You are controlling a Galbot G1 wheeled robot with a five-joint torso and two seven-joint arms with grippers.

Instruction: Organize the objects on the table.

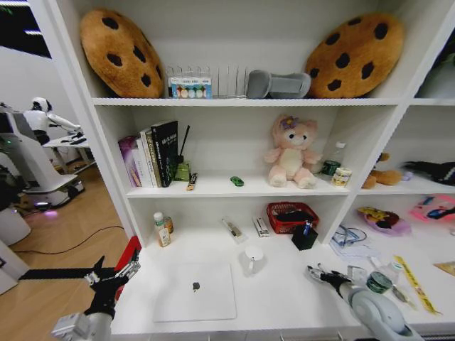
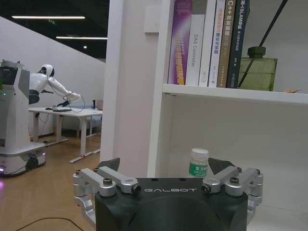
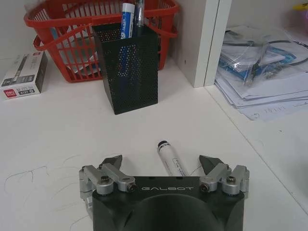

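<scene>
Near the right part of the desk, the right gripper hangs low with its fingers wide, one on each side of a white marker lying flat. That looks like the thing it wants to pick up. Its wrist view shows the black pen cup with pens in it, in front of the red basket; the marker may belong there. Off the desk's left edge, the left gripper waits with fingers wide and empty. The silver laptop lies shut near the front edge.
</scene>
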